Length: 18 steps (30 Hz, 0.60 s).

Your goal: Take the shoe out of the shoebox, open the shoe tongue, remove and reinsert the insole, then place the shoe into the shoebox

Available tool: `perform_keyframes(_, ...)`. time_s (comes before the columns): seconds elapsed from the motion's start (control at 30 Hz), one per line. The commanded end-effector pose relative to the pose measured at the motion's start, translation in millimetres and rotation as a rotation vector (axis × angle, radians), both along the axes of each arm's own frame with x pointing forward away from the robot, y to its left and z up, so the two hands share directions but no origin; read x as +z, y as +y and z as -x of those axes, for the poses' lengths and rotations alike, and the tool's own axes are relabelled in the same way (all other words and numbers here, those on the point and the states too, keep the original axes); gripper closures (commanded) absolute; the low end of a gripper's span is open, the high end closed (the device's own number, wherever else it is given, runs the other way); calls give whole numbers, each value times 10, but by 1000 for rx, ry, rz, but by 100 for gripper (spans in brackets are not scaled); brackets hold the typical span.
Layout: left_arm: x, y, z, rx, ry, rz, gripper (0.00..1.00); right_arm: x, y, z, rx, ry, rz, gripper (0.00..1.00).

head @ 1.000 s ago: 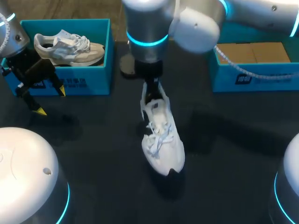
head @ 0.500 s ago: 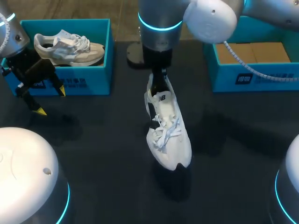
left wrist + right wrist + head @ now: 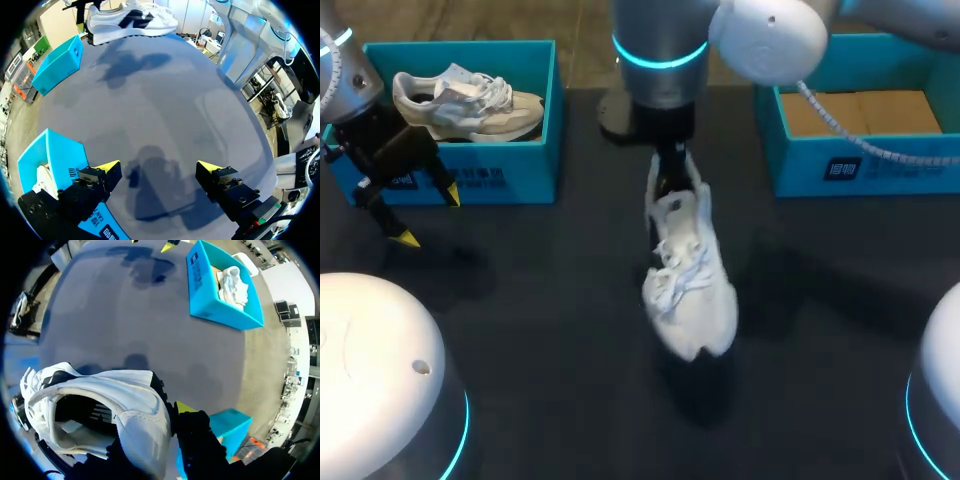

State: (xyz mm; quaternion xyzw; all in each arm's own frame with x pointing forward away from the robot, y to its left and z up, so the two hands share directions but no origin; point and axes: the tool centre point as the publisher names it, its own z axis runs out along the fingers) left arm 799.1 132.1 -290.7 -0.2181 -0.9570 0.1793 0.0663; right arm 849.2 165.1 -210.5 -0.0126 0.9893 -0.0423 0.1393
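Head view: the right end effector (image 3: 670,185) is clenched on the heel collar of the white shoe (image 3: 692,290), held aloft over the surface (image 3: 550,300) between the left shoebox (image 3: 535,170) and the right shoebox (image 3: 920,175).
Left wrist view: the left end effector (image 3: 157,167) hangs released, empty.
Right wrist view: one yellow tip (image 3: 185,406) presses the heel's outside; its partner is hidden inside.
Judgement: light, soft upper, loose laces; the stiffer heel suits gripping

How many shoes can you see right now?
2. One grey shoe lies in the left blue box; a white shoe hangs over the table's middle, held at its heel by the right gripper. The arm hides part of the right box.
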Motion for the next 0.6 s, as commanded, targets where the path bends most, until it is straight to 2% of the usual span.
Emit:
perform_keyframes(0.03, 0, -4, 5, 0, -1, -4, 0, 299, -195, -118, 30, -3, 21, 100)
perform_keyframes(0.33, 0, -4, 5, 0, -1, -4, 0, 439, -787, -556, 86, 2, 13, 100)
perform_keyframes(0.6, 0, -4, 5, 0, -1, -4, 0, 547, -1091, -876, 118, 13, 62, 100)
